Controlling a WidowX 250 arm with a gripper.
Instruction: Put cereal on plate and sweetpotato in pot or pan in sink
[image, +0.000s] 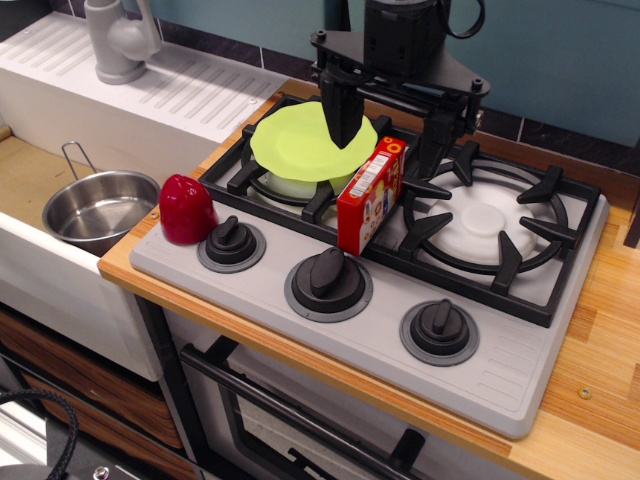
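Observation:
The red cereal box (370, 196) stands upright on the stove grate between the two burners. The lime-green plate (298, 146) lies tilted on the left burner, just left of the box. My black gripper (388, 152) is open, one finger on each side of the box's top end; the left finger (343, 118) is over the plate. The glossy dark-red sweetpotato (186, 209) sits at the stove's front left corner next to a knob. The steel pot (100, 208) stands empty in the sink (28, 176), left of the stove.
Three grey-and-black knobs (328, 282) line the stove front. A white burner disc (487, 226) sits under the right grate. A grey tap (118, 40) and ribbed drainboard (190, 90) are behind the sink. The wooden counter edge (590, 400) runs right.

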